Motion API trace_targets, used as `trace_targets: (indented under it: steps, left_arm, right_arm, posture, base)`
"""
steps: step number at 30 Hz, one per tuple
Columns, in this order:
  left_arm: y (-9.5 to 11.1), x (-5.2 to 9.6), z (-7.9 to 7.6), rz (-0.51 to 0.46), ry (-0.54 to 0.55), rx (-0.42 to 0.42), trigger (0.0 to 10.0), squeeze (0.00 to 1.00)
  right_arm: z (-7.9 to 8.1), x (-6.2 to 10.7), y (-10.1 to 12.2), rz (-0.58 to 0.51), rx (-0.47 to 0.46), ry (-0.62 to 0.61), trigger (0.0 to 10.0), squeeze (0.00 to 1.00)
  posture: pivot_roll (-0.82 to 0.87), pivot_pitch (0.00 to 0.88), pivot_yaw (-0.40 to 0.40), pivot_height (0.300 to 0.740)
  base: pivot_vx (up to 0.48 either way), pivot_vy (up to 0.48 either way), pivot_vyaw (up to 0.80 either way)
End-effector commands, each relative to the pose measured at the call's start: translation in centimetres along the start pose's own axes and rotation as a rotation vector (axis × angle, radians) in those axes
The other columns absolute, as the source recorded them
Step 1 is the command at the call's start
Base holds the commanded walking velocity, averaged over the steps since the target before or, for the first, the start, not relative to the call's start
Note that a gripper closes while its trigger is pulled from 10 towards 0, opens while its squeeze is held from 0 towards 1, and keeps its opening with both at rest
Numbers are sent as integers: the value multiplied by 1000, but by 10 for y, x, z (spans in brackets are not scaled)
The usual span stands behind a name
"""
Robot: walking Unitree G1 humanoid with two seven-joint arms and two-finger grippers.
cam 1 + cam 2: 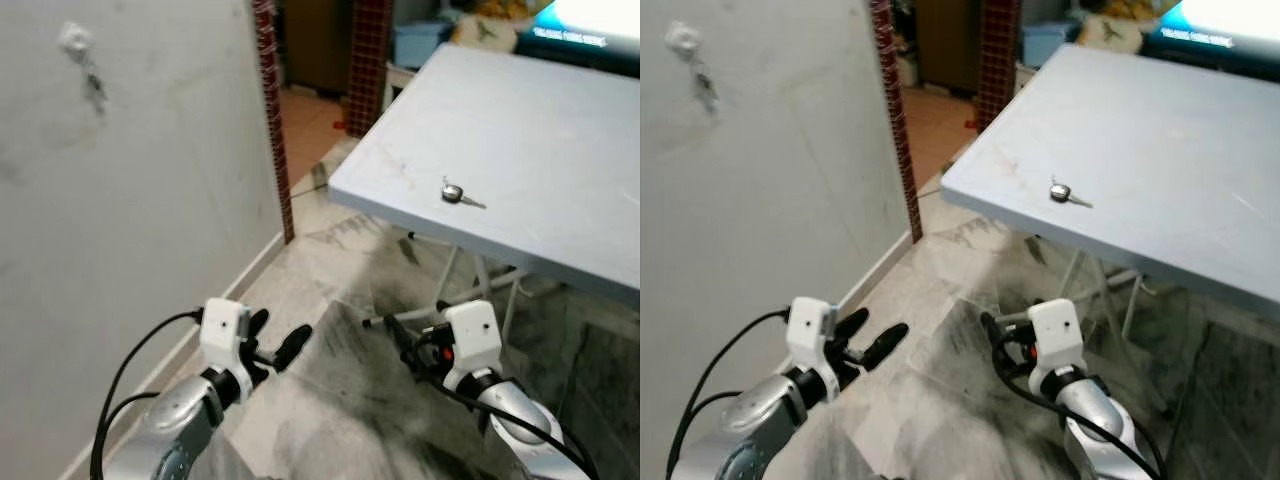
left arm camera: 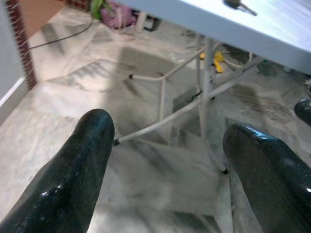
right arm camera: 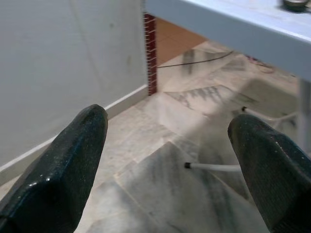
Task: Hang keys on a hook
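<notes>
On the grey table [image 1: 520,150], right and far, the keys [image 1: 455,193] lie near its left edge, while the hook [image 1: 75,40] sits high on the left wall [image 1: 150,200]. Left wrist view: left gripper [image 2: 165,160] spread over marble floor [image 2: 146,194]. Right wrist view: right gripper [image 3: 170,160] spread too, near the table's edge.

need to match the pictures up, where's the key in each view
Left eye view: key on the table, near its front edge.
Right eye view: key, same spot.
Left wrist view: key, on the tabletop.
Right wrist view: dark bit, likely the key.
Shared landmark: the table's front edge.
</notes>
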State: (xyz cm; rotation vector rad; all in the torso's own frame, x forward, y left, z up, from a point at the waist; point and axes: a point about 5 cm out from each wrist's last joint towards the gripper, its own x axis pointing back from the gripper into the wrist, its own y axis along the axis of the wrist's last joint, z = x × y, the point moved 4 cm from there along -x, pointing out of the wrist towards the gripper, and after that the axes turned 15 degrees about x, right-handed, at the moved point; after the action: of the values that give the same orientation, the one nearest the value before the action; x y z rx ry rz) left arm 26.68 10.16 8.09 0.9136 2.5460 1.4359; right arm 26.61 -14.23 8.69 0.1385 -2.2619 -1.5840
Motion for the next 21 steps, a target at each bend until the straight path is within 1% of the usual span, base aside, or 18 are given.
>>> trace_targets:
  steps: [1,7,21]
  left_arm:
    - [-4,-2,-5,16,-16,3,10000,0]
    - [-4,-2,-5,19,-16,3,10000,0]
    - [-5,-2,-4,26,-17,0,10000,0]
  right_arm:
    - [-4,2,-3,13,8,-10,10000,0]
    - [-4,2,-3,17,11,-9,10000,0]
    - [-3,2,-3,18,15,-10,10000,0]
  posture:
    - [-115,105,47,740]
    - [-115,105,47,740]
    - [-115,110,49,740]
  base:
    - [259,0,0]
    - [249,0,0]
    - [337,0,0]
